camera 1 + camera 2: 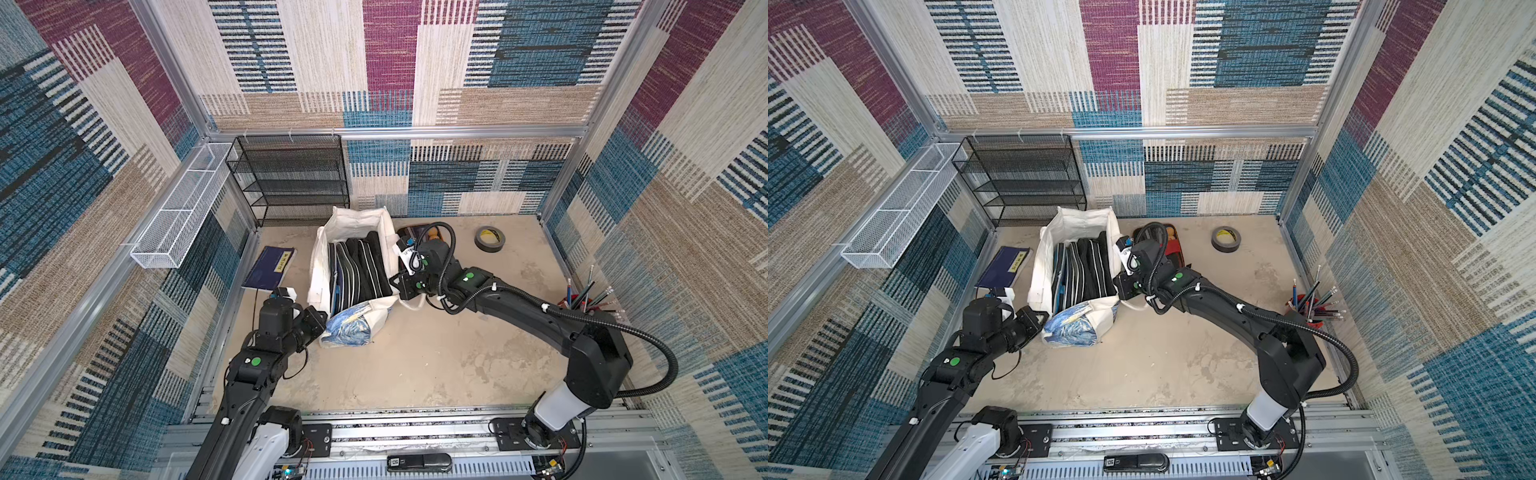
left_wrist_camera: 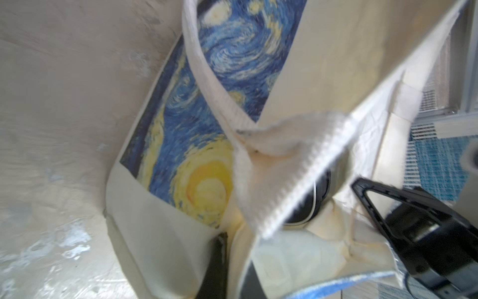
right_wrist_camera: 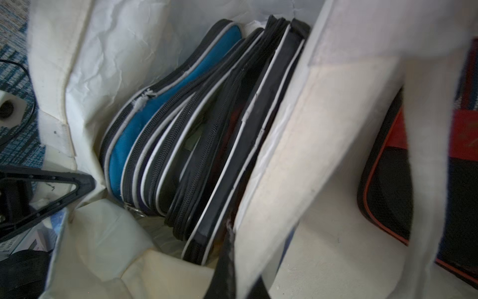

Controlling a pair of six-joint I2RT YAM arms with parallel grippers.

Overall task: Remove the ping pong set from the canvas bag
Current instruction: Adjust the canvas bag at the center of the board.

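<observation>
The big cream canvas bag [image 1: 322,266] with the blue and yellow picture stands open at 11 o'clock on the sandy table [image 1: 436,353]. Inside it, flat black zip cases [image 1: 365,270] stand in a row. The left gripper [image 1: 321,323] pinches the bag's rim at 7 o'clock, and the right gripper [image 1: 400,291] pinches it at 4 o'clock.

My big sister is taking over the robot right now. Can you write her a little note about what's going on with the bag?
Left gripper: shut, fingers pinching the canvas bag at its near left corner.
Right gripper: shut on the bag's near right rim.
Bag: upright and open on the table; several zipped paddle cases stand inside.
Done: bag held open; a red-and-black case lies outside, beside it.
To do: let go of the bag; no case is gripped.
</observation>
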